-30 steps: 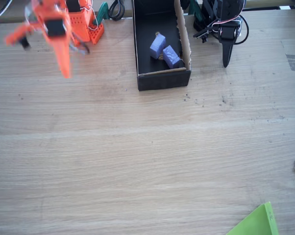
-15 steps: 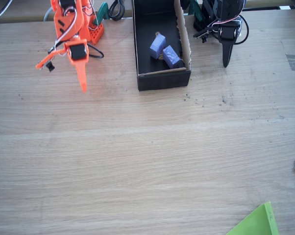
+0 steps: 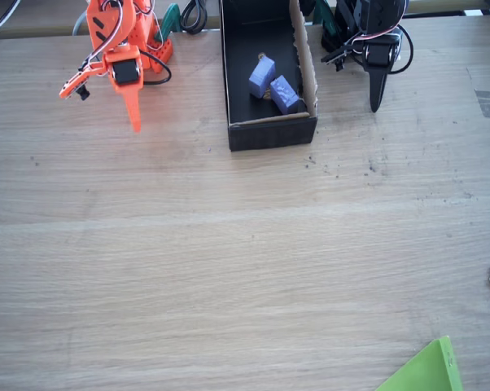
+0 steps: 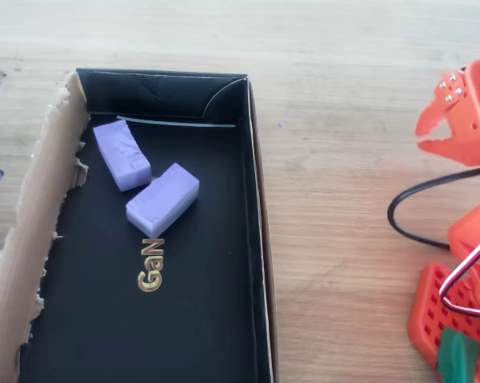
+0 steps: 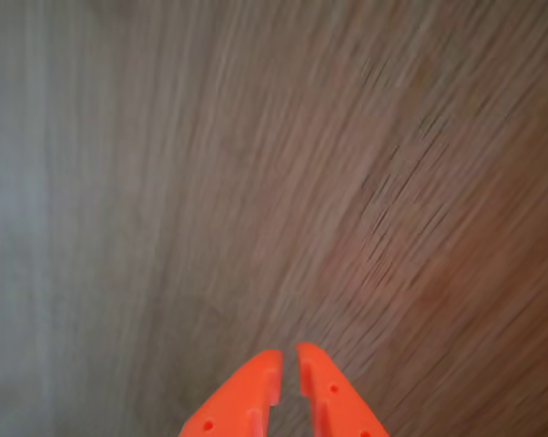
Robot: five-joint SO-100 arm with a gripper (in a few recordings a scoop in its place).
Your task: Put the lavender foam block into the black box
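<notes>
We're looking at a task that's pretty much done, by our reading. The lavender foam block (image 4: 122, 154) is already lying on the floor of the black box (image 4: 257, 239), tucked into the corner near the raw brown cardboard wall and one end wall. A second lavender block (image 4: 163, 199) is lying next to it, and their corners are touching or very nearly so.

In the fixed view the gripper (image 3: 134, 122) is hanging over bare table (image 3: 229, 269), well apart from the box and off to the left of it. In that view the foam block (image 3: 284, 94) is sitting to the right of the pincer, on the far side of the box's near black wall. Its long axis is running diagonally across the box floor rather than square to the walls.

In the wrist view the two orange tips (image 5: 289, 360) are pinched almost together, with only a thin slit between them and nothing in it, so we're calling it clenched and empty (the wood behind is all motion blur, so the arm is probably swinging).

If another move is coming, we're guessing it's just parking the arm. Any reach back to the block would mean going right and over that wall.
</notes>
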